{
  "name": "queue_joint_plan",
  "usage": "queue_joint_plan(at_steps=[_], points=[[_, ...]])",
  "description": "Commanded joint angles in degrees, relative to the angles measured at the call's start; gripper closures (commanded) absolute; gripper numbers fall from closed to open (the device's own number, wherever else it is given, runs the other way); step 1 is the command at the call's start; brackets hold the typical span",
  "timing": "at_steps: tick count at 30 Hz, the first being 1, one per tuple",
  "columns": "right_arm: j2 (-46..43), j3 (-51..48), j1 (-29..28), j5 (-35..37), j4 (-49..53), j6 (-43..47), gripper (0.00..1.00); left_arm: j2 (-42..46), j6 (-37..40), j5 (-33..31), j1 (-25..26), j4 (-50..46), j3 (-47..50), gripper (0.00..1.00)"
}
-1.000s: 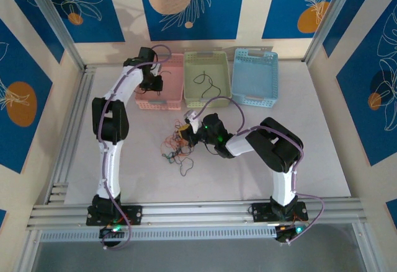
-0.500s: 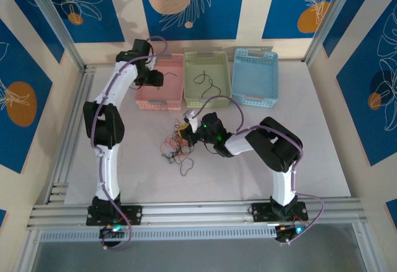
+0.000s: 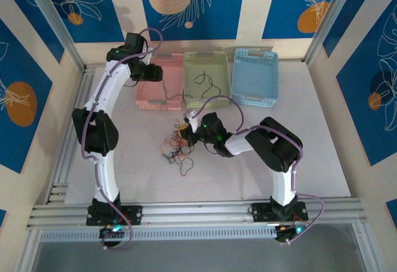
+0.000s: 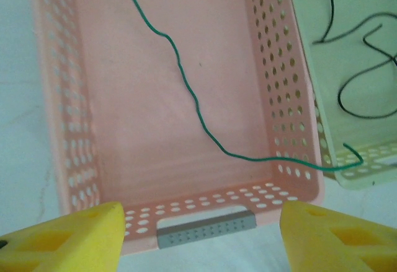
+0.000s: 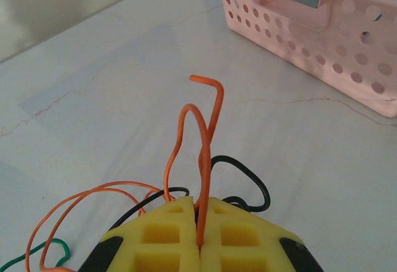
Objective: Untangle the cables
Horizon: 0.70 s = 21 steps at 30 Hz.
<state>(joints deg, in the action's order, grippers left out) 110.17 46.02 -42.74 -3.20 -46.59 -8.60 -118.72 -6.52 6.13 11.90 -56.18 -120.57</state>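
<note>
The right gripper is clamped on an orange wire in the tangle mid-table; black loops hug it, so a pull may drag the whole knot. Beyond, the left gripper gapes wide over the pink basket, whose green wire overhangs the wall and might slip out

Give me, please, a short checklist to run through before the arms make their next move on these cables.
1. The left hand is open with nothing in its grip: ok.
2. The green cable lies wholly inside the pink basket: not ok; it crosses the side wall and ends over the green basket rim.
3. The right hand is shut on the orange cable: ok.
4. That orange cable is free of the others: cannot tell; a black cable loops close beside it.
5. The tangle on the table is sorted: not ok.
</note>
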Motion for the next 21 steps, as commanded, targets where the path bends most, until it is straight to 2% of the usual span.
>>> queue_joint_plan(at_steps=[1, 7, 10, 13, 17, 21], points=[[-0.46, 0.22, -0.17, -0.67, 0.04, -0.63, 1.0, 5.87, -0.56, 6.52, 0.47, 1.07, 5.22, 0.34], [-5.04, -4.03, 1.46, 0.01, -2.04, -3.18, 1.0, 23.89, -5.08, 10.91, 2.13, 12.34, 27.12, 0.33], [-9.0, -6.3, 4.18, -1.3, -0.13, -8.35, 1.0, 33.45, -8.0, 13.97, 2.72, 17.12, 38.74, 0.33], [-11.76, -8.15, 8.13, -5.51, 1.63, -15.05, 1.0, 42.39, -10.65, 16.96, 3.54, 21.4, 49.5, 0.33], [-13.69, -11.54, 11.34, -7.16, -0.9, -21.15, 1.0, 51.57, -13.16, 20.1, 4.86, 24.19, 60.19, 0.32], [-15.37, -11.96, 12.43, -6.29, 3.35, -24.71, 1.0, 57.09, -15.74, 20.16, 7.39, 25.52, 67.13, 0.31]])
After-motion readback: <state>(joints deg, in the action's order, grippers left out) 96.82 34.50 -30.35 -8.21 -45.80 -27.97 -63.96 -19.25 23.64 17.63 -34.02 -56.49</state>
